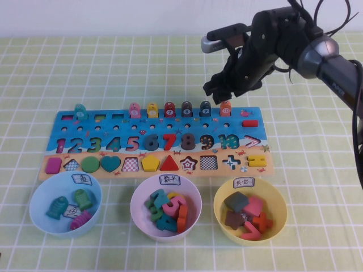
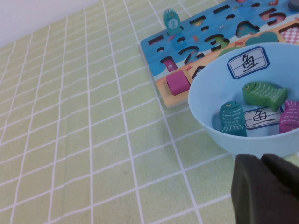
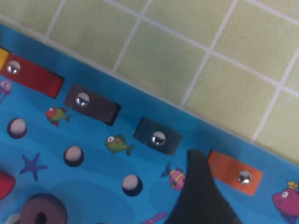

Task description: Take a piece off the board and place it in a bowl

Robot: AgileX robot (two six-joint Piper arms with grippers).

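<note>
The orange fish piece (image 1: 225, 107) stands upright in its slot at the right end of the back row of the blue board (image 1: 62, 122). My right gripper (image 1: 219, 89) hovers just above and behind it, open. In the right wrist view one dark finger (image 3: 198, 196) sits right beside the orange piece's top (image 3: 224, 170); the other finger is out of frame. The light blue bowl (image 1: 35, 218) stands in front of the board's left end and holds three fish pieces. My left gripper (image 2: 266, 186) is shut and empty, raised beside that bowl (image 2: 205, 100).
Several other fish pieces stand in the board's back row (image 1: 169, 109). A pink bowl (image 1: 138, 199) of number pieces and a yellow bowl (image 1: 222, 199) of shape pieces stand in front of the board. Green checked cloth covers the table.
</note>
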